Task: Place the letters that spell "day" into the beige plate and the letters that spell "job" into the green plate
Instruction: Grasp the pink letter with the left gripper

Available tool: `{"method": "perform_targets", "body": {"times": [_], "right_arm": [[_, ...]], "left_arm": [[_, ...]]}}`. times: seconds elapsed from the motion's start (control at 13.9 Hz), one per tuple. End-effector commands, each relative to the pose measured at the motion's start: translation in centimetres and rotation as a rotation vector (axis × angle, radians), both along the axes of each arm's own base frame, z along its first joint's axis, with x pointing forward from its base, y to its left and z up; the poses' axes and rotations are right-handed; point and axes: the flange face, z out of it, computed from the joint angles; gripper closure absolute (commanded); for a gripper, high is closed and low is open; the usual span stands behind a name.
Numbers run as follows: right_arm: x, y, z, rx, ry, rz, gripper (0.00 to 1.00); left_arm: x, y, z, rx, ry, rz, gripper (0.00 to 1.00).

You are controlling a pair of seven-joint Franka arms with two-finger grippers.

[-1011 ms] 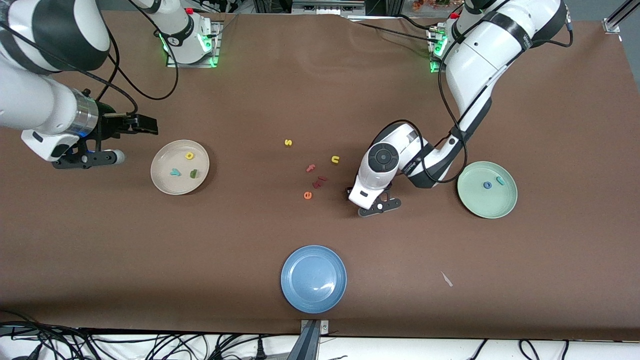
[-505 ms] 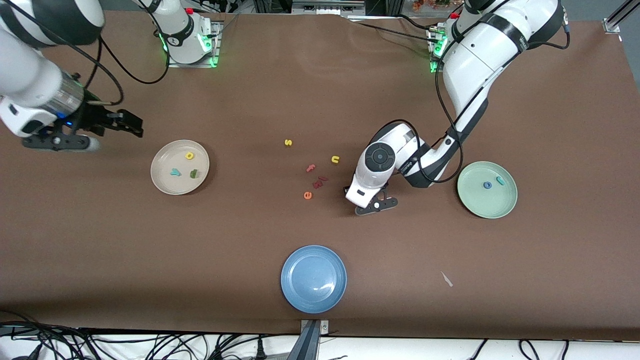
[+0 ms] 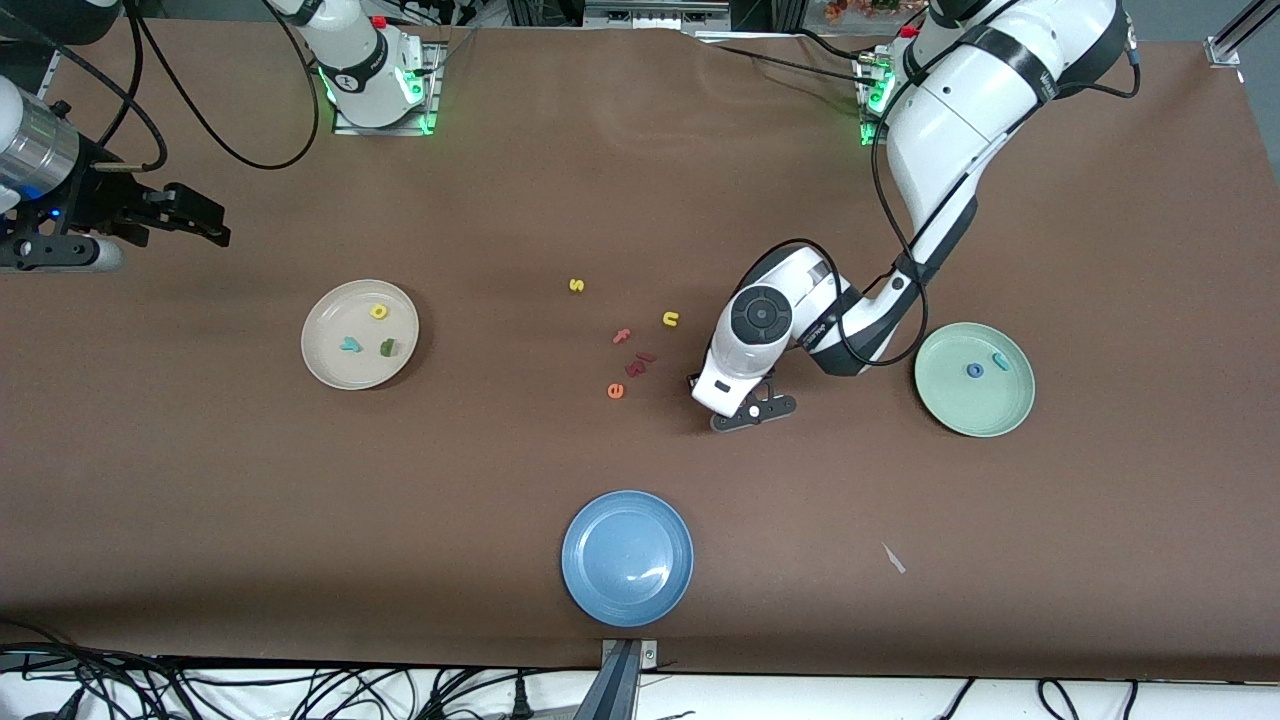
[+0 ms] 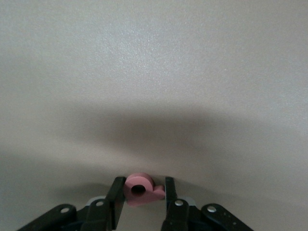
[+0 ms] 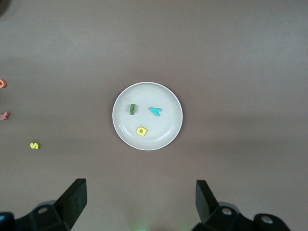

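My left gripper [image 4: 142, 185] is down at the table, shut on the pinkish-red b [image 4: 139, 190], with a finger touching each side. In the front view its hand [image 3: 700, 385] hides the b, beside the loose letters. The beige plate [image 3: 330, 365] holds the yellow d [image 3: 379, 311], teal y [image 3: 350, 345] and green a [image 3: 386, 348]. The green plate [image 3: 960, 405] holds the blue o [image 3: 974, 370] and teal j [image 3: 1000, 361]. My right gripper [image 3: 205, 222] hangs open and empty over bare table at the right arm's end, looking down on the beige plate [image 5: 166, 132].
Loose letters lie mid-table: a yellow s [image 3: 576, 285], a yellow n [image 3: 670, 319], a pink f [image 3: 622, 336], an orange e [image 3: 615, 390] and dark red pieces [image 3: 640, 364]. A blue plate [image 3: 627, 585] sits near the front edge. A paper scrap [image 3: 893, 558] lies nearby.
The right arm has drawn away from the beige plate toward its own end of the table. The left hand edged slightly toward the loose letters and then held still.
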Motion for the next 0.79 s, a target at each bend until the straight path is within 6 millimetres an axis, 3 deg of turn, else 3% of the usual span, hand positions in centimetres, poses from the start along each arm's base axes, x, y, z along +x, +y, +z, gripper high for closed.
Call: {"method": "perform_targets", "body": {"times": [0.0,0.22,0.29,0.51,0.72], "right_arm": [[1.0,0.0,-0.2,0.015,-0.07,-0.006,0.0],[1.4,0.1,-0.3,0.016,-0.095,-0.008,0.0],[1.4,0.1,-0.3,0.016,-0.092,-0.007,0.0],[1.4,0.6,0.0,0.011,-0.098,0.011,0.0],[1.4,0.5,0.1,0.005,-0.101,0.016,0.0]], "left_arm": [[1.5,1.6,1.0,-0.03,0.021,0.062,0.83],[3.3,4.8,6.0,-0.043,0.061,0.136,0.85],[4.1,7.4,7.6,-0.007,0.08,0.151,0.84],[6.4,18.2,10.3,0.06,0.168,0.169,0.84],[6.1,29.2,11.5,0.105,0.315,0.102,0.82]]}}
